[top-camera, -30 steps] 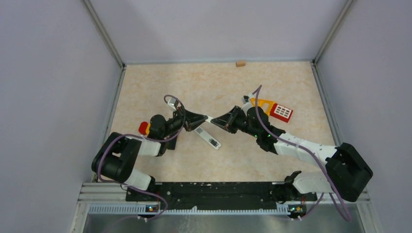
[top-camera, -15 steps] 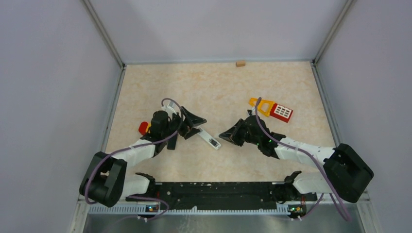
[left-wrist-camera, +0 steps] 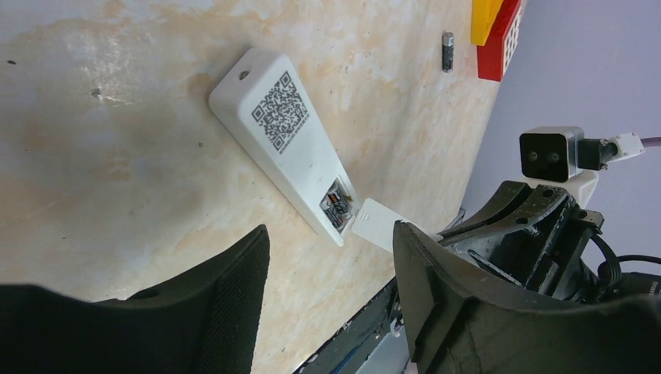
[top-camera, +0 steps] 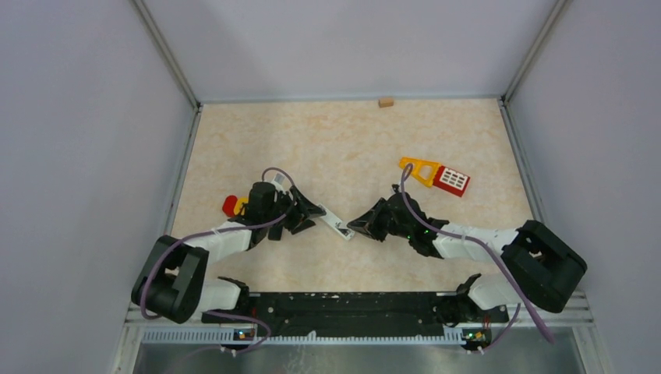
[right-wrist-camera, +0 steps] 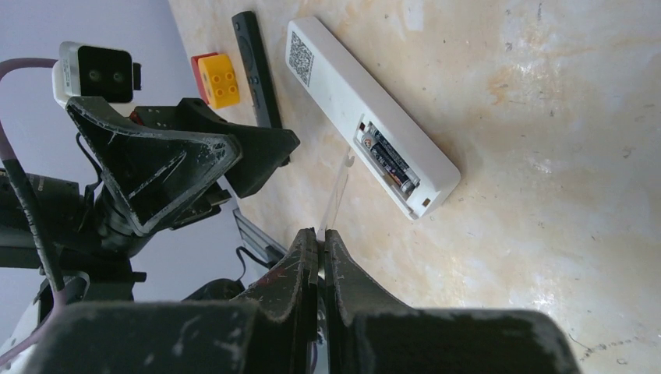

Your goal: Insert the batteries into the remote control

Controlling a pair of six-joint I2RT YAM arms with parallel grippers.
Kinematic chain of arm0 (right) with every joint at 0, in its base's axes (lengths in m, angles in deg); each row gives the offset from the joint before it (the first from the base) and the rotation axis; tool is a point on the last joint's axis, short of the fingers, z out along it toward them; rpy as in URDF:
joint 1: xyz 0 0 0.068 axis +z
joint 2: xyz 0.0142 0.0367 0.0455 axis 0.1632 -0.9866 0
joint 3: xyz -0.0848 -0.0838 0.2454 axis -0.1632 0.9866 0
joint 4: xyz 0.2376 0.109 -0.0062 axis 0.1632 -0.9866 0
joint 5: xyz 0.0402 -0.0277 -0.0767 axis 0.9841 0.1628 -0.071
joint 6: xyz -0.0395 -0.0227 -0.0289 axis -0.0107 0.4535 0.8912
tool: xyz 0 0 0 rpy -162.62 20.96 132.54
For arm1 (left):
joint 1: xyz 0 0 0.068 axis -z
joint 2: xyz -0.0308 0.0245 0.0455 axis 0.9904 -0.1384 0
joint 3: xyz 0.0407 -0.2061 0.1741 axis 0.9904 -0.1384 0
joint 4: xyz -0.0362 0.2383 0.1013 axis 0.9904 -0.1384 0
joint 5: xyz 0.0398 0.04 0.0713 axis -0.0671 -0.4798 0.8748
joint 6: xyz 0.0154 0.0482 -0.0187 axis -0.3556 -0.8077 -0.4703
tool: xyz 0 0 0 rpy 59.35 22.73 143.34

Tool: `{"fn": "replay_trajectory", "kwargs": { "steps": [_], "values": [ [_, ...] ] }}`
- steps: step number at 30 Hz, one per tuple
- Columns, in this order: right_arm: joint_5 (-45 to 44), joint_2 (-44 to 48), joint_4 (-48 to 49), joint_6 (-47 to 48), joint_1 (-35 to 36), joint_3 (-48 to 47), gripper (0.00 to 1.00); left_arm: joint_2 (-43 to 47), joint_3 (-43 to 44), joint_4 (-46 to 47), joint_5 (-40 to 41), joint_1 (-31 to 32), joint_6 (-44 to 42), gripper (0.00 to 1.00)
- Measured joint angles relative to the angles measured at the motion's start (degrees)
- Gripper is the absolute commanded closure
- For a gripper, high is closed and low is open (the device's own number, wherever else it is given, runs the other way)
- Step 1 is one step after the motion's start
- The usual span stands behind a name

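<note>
As batteries [right-wrist-camera: 387,162] lie in remote [right-wrist-camera: 335,78], left end effector [left-wrist-camera: 329,240] wide, right one [right-wrist-camera: 321,238] pinching cover [right-wrist-camera: 340,191]

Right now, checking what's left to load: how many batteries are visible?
3 batteries: two side by side in the white remote's open compartment, one loose beside the red toy. Others may be hidden.

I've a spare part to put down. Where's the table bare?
Bare: the far-left stretch between the wooden block and the white remote, and the near strip below it. Crowded: mid-table, where left gripper and right gripper flank the remote.
</note>
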Motion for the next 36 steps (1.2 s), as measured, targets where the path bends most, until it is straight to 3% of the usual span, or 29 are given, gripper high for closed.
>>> {"fn": "replay_trajectory", "kwargs": {
  "steps": [8,36],
  "values": [
    [-0.52,-3.48,3.21,-2.14,0.96,-0.04,1.0,-2.45,0.0,0.13,-0.22,0.0,-0.55,0.45],
    [-2.36,-7.52,7.13,-3.78,1.07,-0.15,1.0,-3.32,-0.13,0.55,-0.74,0.0,-0.7,0.47]
  ]
}}
